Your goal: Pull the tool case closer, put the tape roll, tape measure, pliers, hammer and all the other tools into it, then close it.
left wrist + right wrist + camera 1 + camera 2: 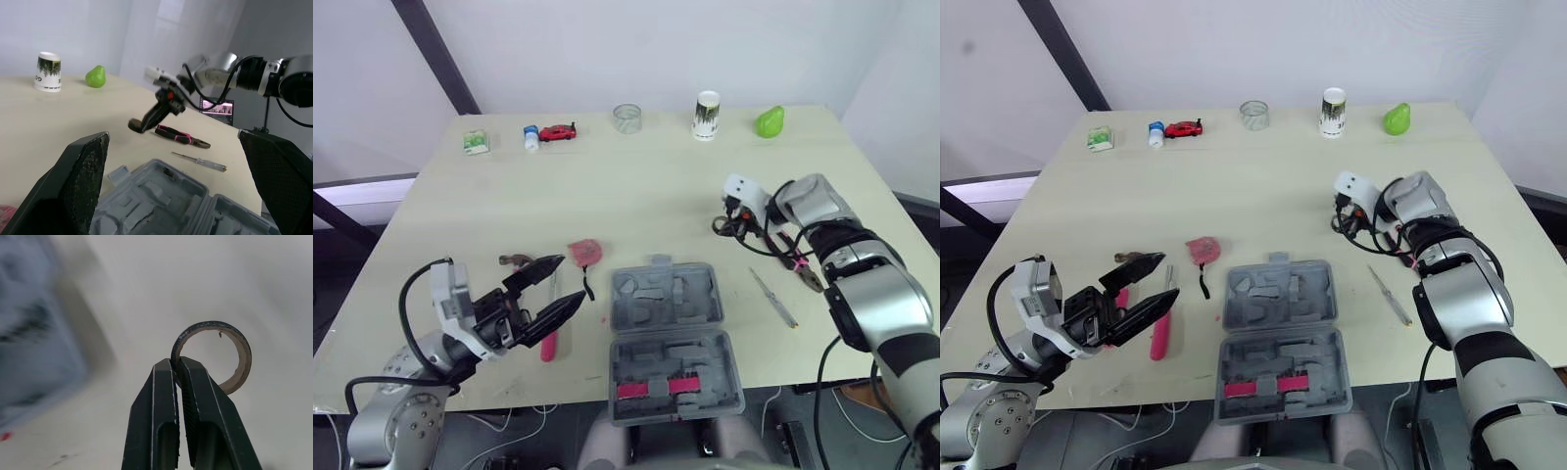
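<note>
The grey tool case (671, 338) lies open near the table's front edge, with pink pieces in its near half. My left gripper (546, 290) hovers open to its left, over the pink-handled hammer (549, 343). A pink tape measure (584, 252) rests just beyond that gripper. To the right, my right gripper (177, 363) is shut on the rim of the black tape roll (215, 355), held a little above the table (636, 196). Pink-handled pliers (800, 266) and a thin screwdriver (773, 297) lie below that arm, right of the case.
Along the far edge stand a green packet (477, 142), a small bottle (530, 137), a red toy car (558, 131), a clear cup (626, 117), a paper cup (707, 115) and a green pear (770, 121).
</note>
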Motion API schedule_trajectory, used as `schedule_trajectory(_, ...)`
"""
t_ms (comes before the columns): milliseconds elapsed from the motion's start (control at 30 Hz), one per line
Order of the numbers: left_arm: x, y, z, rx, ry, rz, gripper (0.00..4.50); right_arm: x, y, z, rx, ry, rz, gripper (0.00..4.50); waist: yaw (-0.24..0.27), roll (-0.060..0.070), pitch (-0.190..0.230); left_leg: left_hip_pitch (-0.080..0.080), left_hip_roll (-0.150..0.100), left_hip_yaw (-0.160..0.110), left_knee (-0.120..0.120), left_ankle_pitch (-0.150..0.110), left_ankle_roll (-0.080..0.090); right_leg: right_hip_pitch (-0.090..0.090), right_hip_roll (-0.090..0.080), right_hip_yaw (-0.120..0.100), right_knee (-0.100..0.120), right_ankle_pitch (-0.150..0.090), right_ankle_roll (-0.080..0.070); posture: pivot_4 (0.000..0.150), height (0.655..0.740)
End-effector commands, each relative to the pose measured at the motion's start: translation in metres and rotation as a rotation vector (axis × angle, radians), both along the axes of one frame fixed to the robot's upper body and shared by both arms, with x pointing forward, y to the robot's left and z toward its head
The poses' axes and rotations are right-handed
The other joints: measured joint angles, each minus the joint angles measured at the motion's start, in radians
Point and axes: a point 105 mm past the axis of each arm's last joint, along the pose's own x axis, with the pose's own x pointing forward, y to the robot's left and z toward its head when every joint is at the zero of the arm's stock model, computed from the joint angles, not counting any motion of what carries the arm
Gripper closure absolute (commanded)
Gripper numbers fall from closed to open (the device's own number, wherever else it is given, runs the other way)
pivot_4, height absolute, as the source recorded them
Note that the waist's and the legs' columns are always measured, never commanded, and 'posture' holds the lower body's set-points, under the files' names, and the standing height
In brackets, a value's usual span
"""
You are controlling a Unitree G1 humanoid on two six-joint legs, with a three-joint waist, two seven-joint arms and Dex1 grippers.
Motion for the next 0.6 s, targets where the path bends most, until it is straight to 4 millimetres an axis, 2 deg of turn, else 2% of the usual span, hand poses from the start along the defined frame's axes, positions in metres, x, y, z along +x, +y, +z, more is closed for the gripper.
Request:
schedule_trajectory(33, -0.009, 0.013, 0.001, 0.033, -0.004, 0.018, 0.0, -0.035, 0.044, 0.022, 0.031, -0.027, 0.174, 4.46, 0.0, 0.0, 0.0, 0.0, 0.0, 0.0, 0.0, 0.0, 0.0, 0.0, 0.0, 0.0, 0.0, 0.0, 0.0, 0.15, 0.74)
schedule_trajectory(133, -0.015, 0.029, -0.009, 0.086, 0.009, 0.077, 0.0, -0.056, 0.076, 0.022, 0.024, -0.045, 0.266, 4.46, -0.001, 0.0, 0.001, 0.0, 0.0, 0.0, 0.0, 0.0, 0.0, 0.0, 0.0, 0.0, 0.0, 0.0, 0.0, 0.15, 0.74)
schedule_trajectory(233, -0.023, 0.049, -0.019, 0.103, -0.026, 0.143, 0.0, -0.076, 0.109, 0.006, 0.009, -0.03, 0.356, 4.46, -0.002, 0.0, 0.0, 0.001, 0.0, 0.0, 0.0, 0.0, 0.0, 0.0, 0.0, 0.0, 0.0, 0.0, 0.0, 0.15, 0.74)
schedule_trajectory(367, -0.034, 0.063, -0.026, 0.082, 0.058, 0.152, 0.0, -0.093, 0.144, -0.009, 0.005, -0.03, 0.428, 4.46, 0.001, -0.001, 0.0, 0.0, -0.001, -0.001, 0.0, 0.0, 0.0, -0.001, 0.0, -0.001, 0.0, 0.0, -0.001, 0.15, 0.74)
schedule_trajectory(467, -0.038, 0.067, -0.026, 0.077, 0.078, 0.165, 0.0, -0.096, 0.155, -0.018, -0.005, -0.032, 0.434, 4.46, 0.007, -0.001, 0.0, -0.001, -0.001, -0.001, 0.001, 0.0, 0.0, -0.001, -0.002, -0.002, 0.0, 0.0, 0.0, 0.15, 0.74)
schedule_trajectory(600, -0.041, 0.067, -0.026, 0.077, 0.087, 0.17, 0.0, -0.094, 0.159, -0.031, -0.028, -0.039, 0.436, 4.46, 0.005, -0.004, -0.001, 0.0, -0.002, -0.003, 0.001, 0.0, -0.001, 0.0, -0.003, -0.004, -0.001, 0.0, 0.0, 0.15, 0.74)
